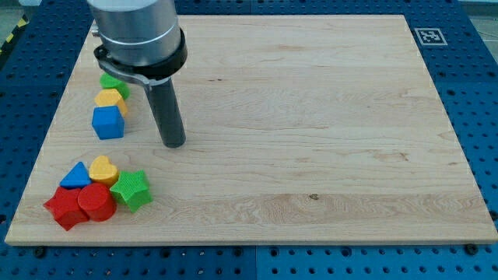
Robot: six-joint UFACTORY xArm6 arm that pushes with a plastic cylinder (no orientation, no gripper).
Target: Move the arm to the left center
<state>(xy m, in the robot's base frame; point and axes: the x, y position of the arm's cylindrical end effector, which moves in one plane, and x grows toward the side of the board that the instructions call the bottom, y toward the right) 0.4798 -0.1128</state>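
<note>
While my tip (174, 144) rested on the surface (311, 117) left of centre, two groups of blocks lay along the view's left edge. At lower left sat a red star (64, 208), a blue triangle (76, 176), a red cylinder (97, 202), a yellow heart (103, 169) and a green star (131, 190), packed touching. Above them a blue cube (107, 122), a yellow block (110, 100) and a partly hidden green block (115, 82) ran in a column just beside the rod. The arm carried no jaws, only a bare rod holding nothing. Its goal, the left centre, seemed to lie in the gap between the two groups. Sliding straight left risked clipping the blue cube, since that block stood near the path. The pale wooden surface rested on a blue perforated bench (475, 101), with a printed marker (430, 36) at its upper right corner.
</note>
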